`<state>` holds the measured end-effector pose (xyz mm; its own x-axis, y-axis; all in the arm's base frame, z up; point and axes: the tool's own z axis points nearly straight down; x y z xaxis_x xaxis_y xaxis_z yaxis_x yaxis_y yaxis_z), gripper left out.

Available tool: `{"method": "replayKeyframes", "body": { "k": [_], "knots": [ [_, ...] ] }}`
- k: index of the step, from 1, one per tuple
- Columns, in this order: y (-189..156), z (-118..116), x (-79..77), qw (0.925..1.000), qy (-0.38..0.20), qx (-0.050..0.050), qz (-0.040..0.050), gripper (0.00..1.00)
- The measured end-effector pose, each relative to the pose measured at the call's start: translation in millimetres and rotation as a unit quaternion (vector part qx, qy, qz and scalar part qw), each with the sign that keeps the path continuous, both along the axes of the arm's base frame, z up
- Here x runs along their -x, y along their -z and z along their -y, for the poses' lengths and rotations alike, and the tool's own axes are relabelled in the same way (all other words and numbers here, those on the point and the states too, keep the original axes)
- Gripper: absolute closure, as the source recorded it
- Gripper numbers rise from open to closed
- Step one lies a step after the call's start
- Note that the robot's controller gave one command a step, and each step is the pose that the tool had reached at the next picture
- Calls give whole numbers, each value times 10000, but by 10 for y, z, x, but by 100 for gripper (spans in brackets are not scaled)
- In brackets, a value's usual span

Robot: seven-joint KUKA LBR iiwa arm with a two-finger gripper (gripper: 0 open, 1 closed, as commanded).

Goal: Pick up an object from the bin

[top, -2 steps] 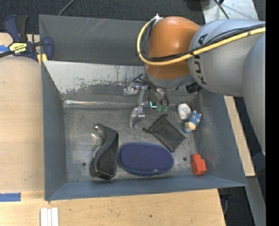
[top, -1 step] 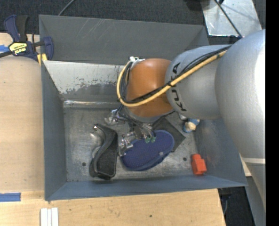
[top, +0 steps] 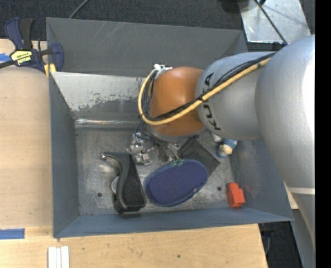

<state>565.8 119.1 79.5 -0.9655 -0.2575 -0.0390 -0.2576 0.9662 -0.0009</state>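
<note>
Camera view: hand (top: 141, 148) sits low in the bin (top: 62, 149), centre of frame, probably placed to reach things on the floor. The orange wrist cover (top: 173, 102) hides most of it, so I cannot tell whether it is wide or narrow. Nothing seen held.

Nearest things: black curved tool (top: 129, 191) just below, blue oval pad (top: 176, 183) below right. Orange block (top: 235, 195) well apart, lower right. Dark flat piece (top: 201, 149) partly under the arm, kind unclear.
</note>
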Motion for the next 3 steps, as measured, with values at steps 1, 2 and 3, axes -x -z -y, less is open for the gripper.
{"method": "replayKeyframes", "body": {
  "k": [1,2,3],
  "knots": [
    [-2372,364,336,9753,-2203,91,-121,100],
    [-836,229,264,9535,-3006,89,-188,100],
    [-881,232,249,9541,-2991,96,-152,0]
  ]
}}
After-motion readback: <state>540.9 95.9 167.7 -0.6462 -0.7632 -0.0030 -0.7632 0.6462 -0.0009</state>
